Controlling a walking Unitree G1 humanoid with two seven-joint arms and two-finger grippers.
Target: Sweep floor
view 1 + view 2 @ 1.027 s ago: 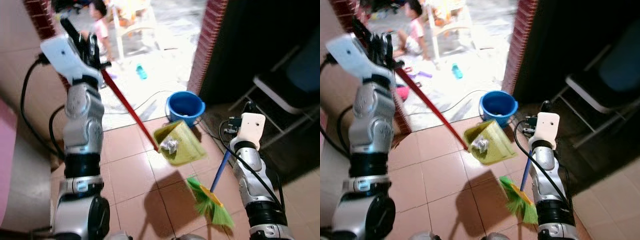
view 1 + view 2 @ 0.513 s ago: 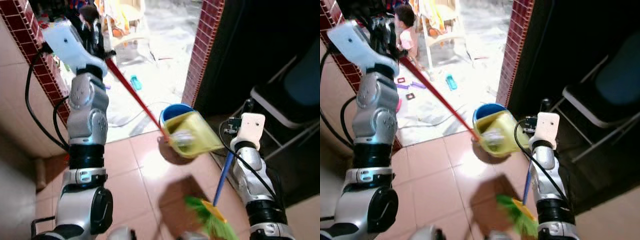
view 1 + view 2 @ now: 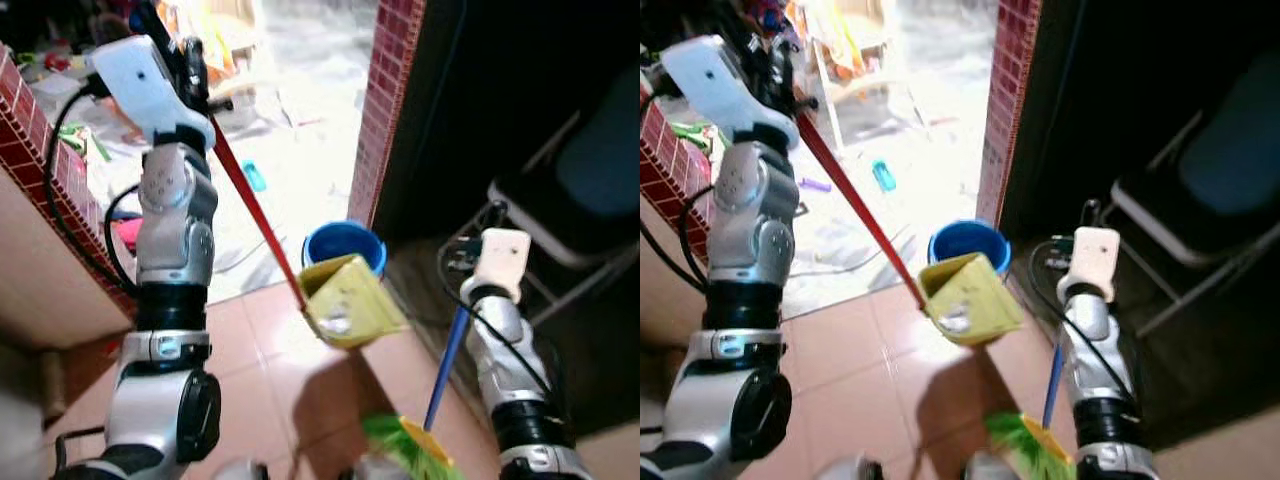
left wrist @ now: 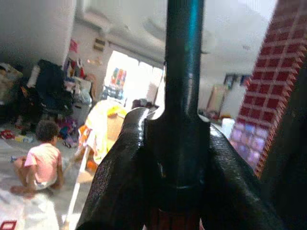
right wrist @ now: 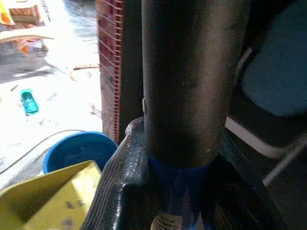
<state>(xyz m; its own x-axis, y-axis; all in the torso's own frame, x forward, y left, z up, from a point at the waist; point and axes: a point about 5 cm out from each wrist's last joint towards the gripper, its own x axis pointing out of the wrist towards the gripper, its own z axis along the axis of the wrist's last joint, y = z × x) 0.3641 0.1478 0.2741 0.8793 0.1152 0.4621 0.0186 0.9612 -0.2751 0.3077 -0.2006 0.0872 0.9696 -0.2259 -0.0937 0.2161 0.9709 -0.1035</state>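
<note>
While your head views show the left gripper holding the yellow dustpan by its red handle before the blue bucket, your wrist views show the left fingers clamped on that handle and the right gripper clenched around the broom pole.

Two silver jointed arms end in white, boxy wrist housings. Black cables loop beside the left arm and along the right arm, whose black bands look blurred.
</note>
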